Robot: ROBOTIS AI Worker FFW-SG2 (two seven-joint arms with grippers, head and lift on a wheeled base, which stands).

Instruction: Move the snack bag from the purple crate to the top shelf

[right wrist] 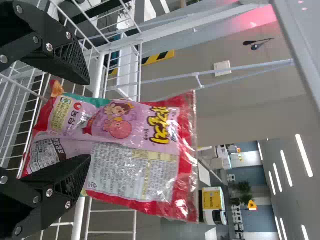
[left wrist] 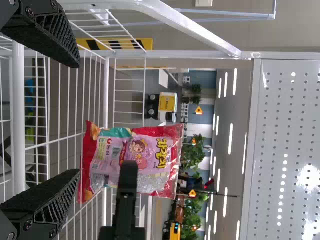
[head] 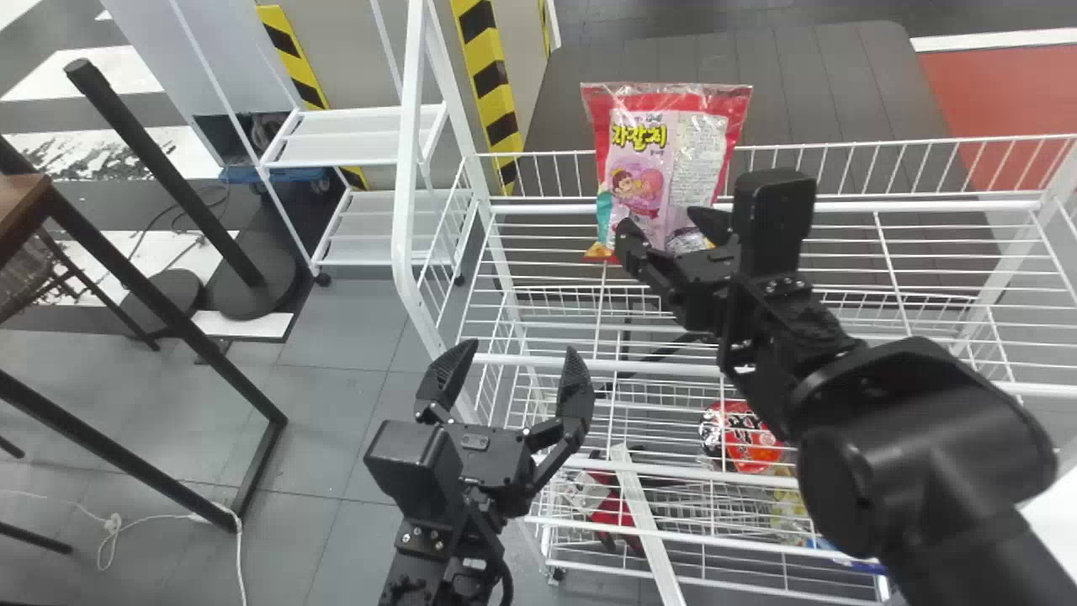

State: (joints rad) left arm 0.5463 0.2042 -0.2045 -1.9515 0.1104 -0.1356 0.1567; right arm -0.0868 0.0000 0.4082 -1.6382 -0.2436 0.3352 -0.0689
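the top shelf [head: 925, 205] spans the upper right of the frame; placing on it looks nearly done, so backing off gently comes next. the bag [head: 665, 160] stands there, upper centre, long axis upright, printed front facing the robot. the right tool [head: 662, 221] is part open by its lower part; the left tool [head: 522, 348], lower centre, gapes, idle.

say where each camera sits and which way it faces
Head view: on the head, looking forward and down at the wire rack and snack bag; left pincer and right pincer show.
Left wrist view: on the left wrist, looking past the bag into the room; own pincer and part of the right arm show.
Right wrist view: on the right wrist, facing the bag close up; own pincer shows.
All share bag and rack.
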